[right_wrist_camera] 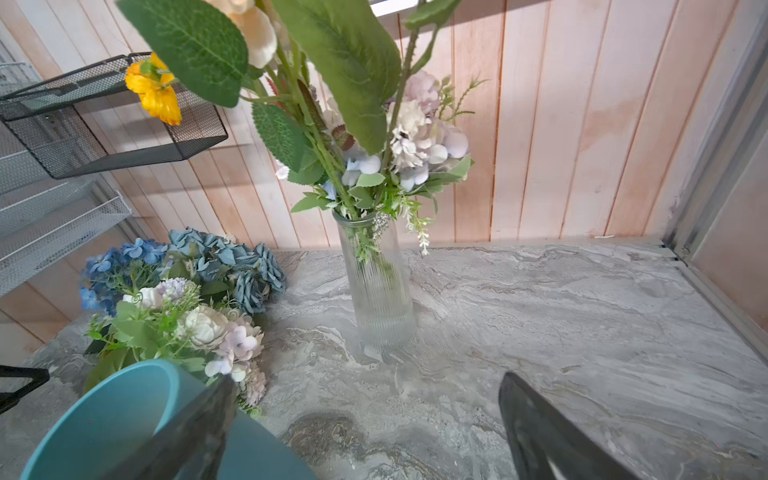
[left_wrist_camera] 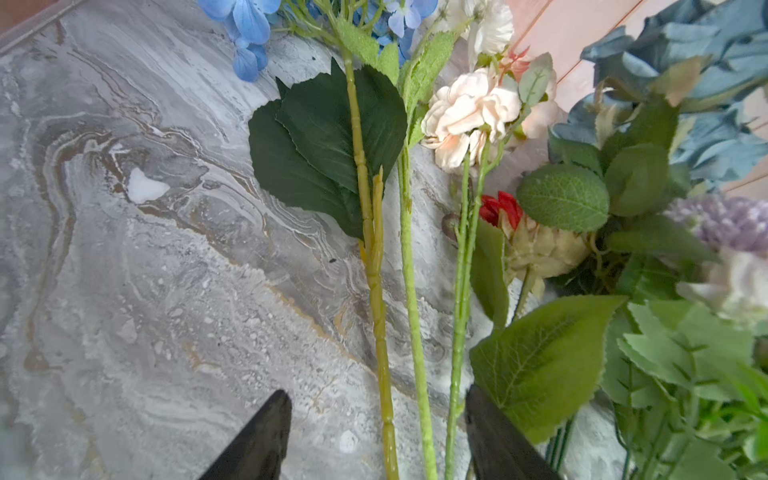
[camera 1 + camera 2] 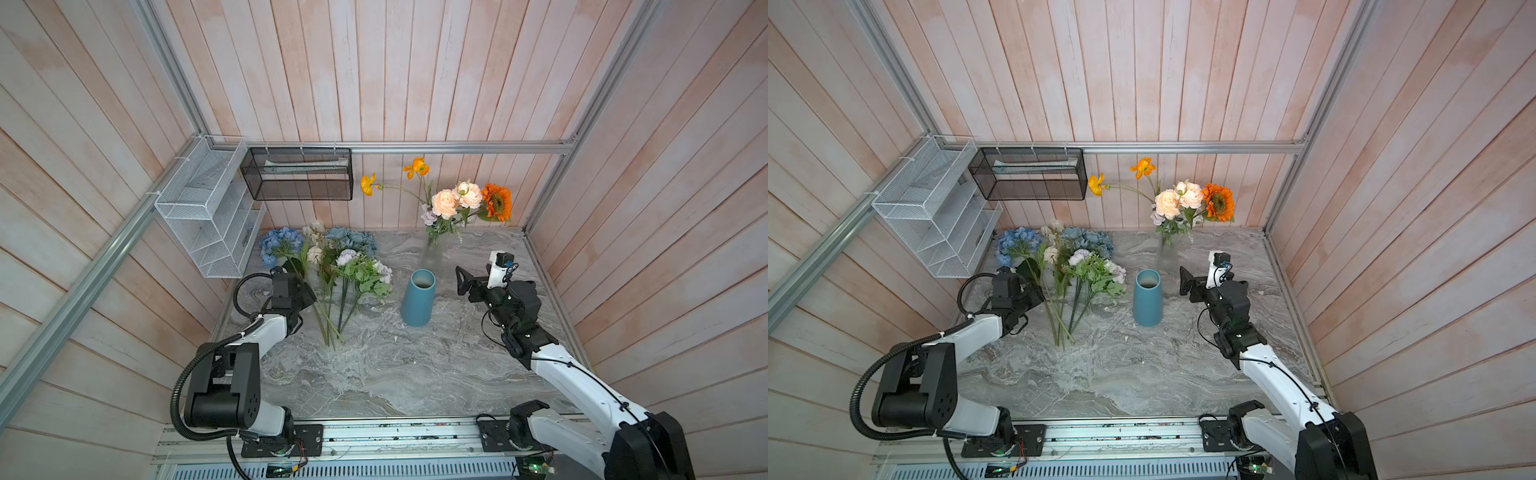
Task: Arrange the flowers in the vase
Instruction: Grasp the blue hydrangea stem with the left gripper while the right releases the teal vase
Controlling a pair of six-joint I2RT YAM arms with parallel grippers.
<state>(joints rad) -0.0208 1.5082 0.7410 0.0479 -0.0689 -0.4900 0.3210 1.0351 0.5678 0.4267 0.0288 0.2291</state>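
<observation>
Loose flowers (image 3: 332,266) (image 3: 1067,262) lie in a pile at the table's back left, blue hydrangeas farthest, stems pointing forward. My left gripper (image 3: 311,298) (image 2: 376,395) is low over those stems. Its jaws stand apart above three green stems (image 2: 411,291), and neither finger (image 2: 490,432) touches them yet. An empty blue vase (image 3: 419,297) (image 3: 1147,297) (image 1: 104,415) stands mid-table. Behind it a clear ribbed glass vase (image 3: 432,253) (image 1: 378,291) holds peach roses, orange poppies and an orange sunflower. My right gripper (image 3: 467,284) (image 1: 366,378) hovers open and empty just right of the blue vase.
A black mesh basket (image 3: 297,172) hangs on the back wall. Along the left wall is a white wire rack (image 3: 208,208), close above the hydrangeas. Plank walls and aluminium rails enclose the marble table (image 3: 395,365) on three sides.
</observation>
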